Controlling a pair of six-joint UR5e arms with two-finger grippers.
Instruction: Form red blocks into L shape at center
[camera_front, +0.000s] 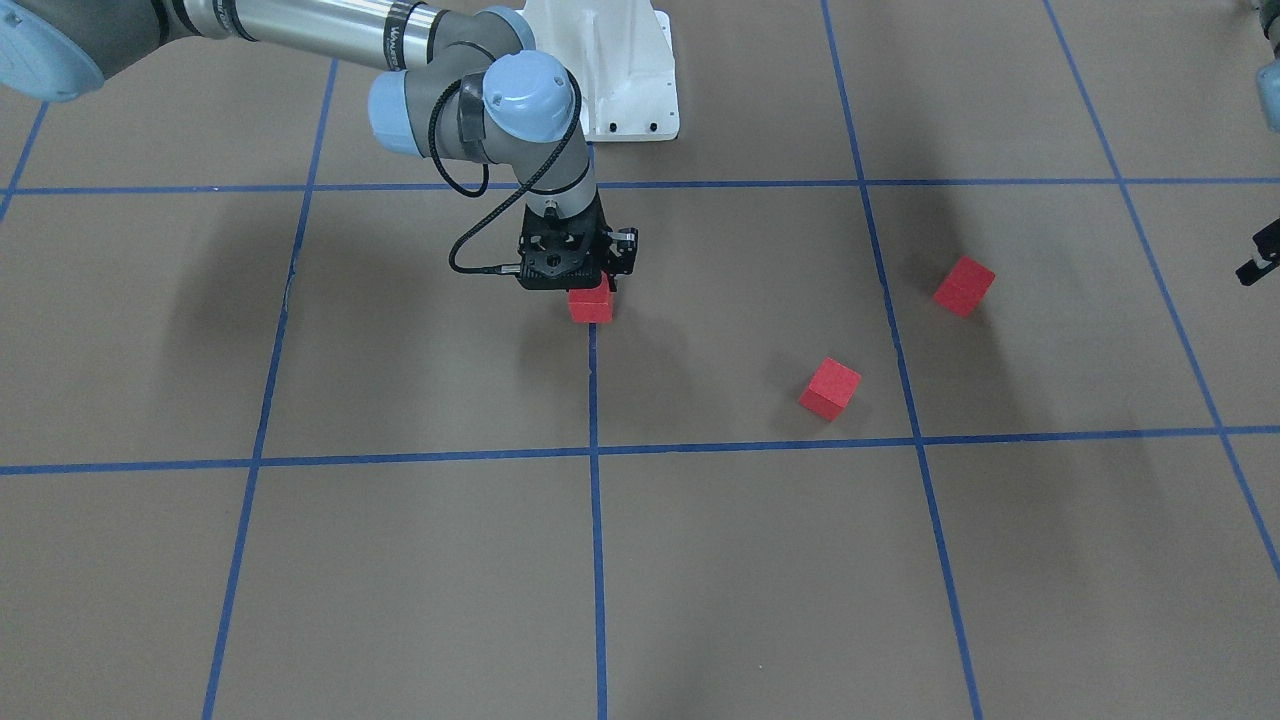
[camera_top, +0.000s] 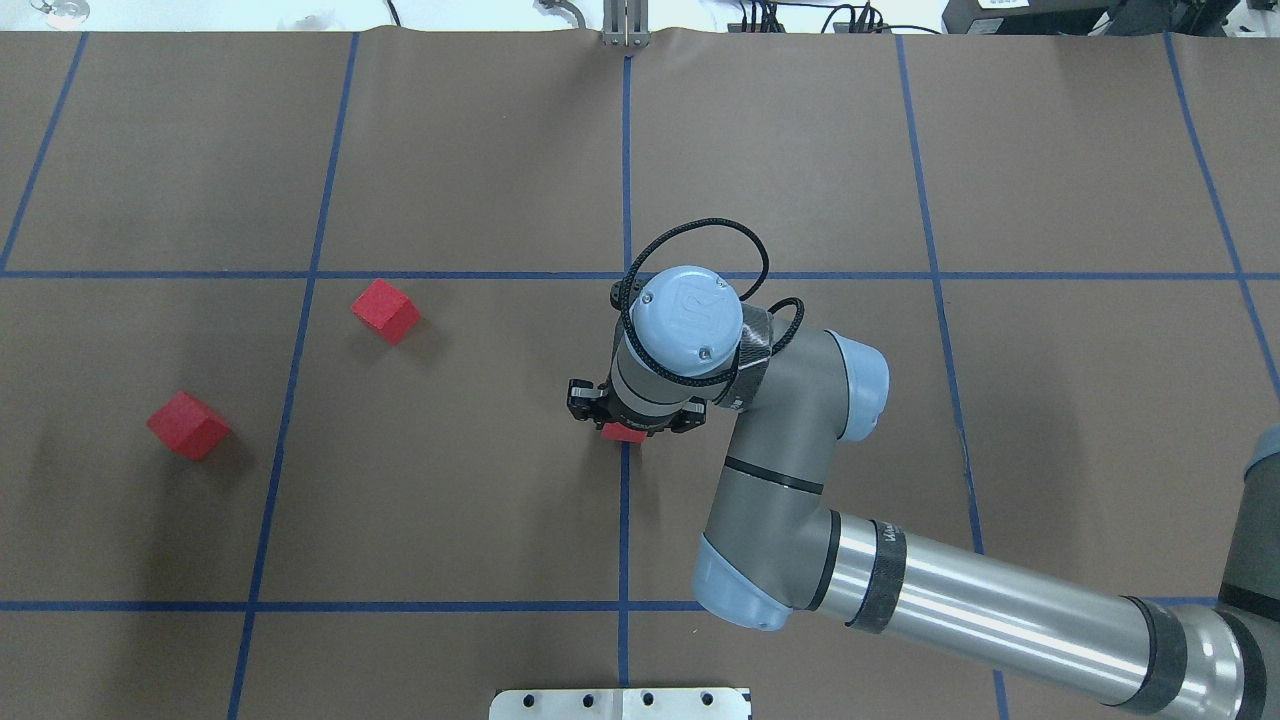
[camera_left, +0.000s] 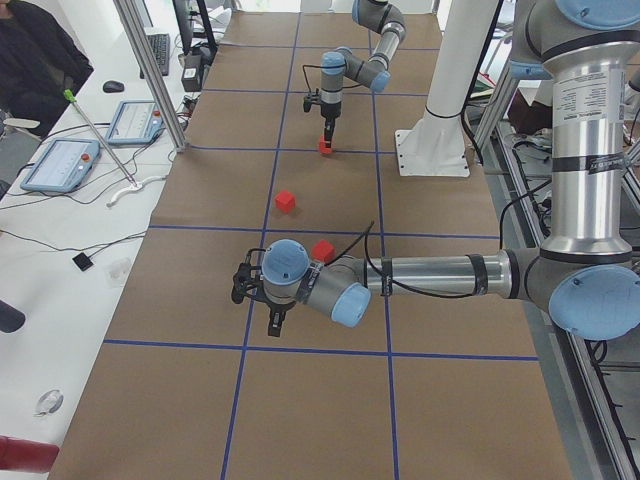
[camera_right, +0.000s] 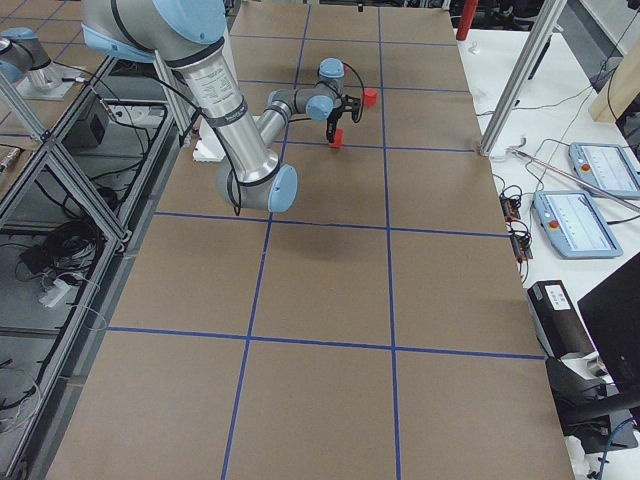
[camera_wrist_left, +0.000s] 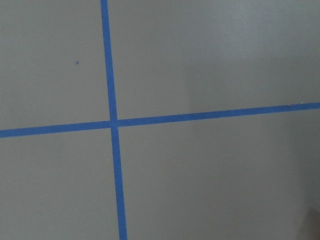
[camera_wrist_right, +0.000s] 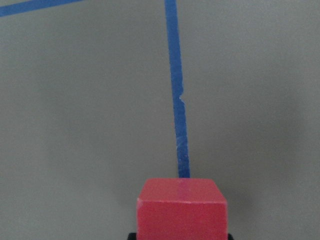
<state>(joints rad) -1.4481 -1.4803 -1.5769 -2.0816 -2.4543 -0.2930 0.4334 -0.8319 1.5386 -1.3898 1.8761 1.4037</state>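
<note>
We see the right gripper (camera_front: 592, 288) with jaws pinching a small matte red cube (camera_front: 590, 306) on the brown paper surface (camera_front: 400, 350); the left gripper (camera_left: 277, 322) is open and empty.

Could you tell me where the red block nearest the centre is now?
In the overhead view, the red block is mid-table at the central blue line, directly under the right gripper.

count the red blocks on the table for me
3. One red block is held by the right gripper on the centre blue line. Two lie loose on the robot's left: an inner block and an outer block. None appears hidden.
</note>
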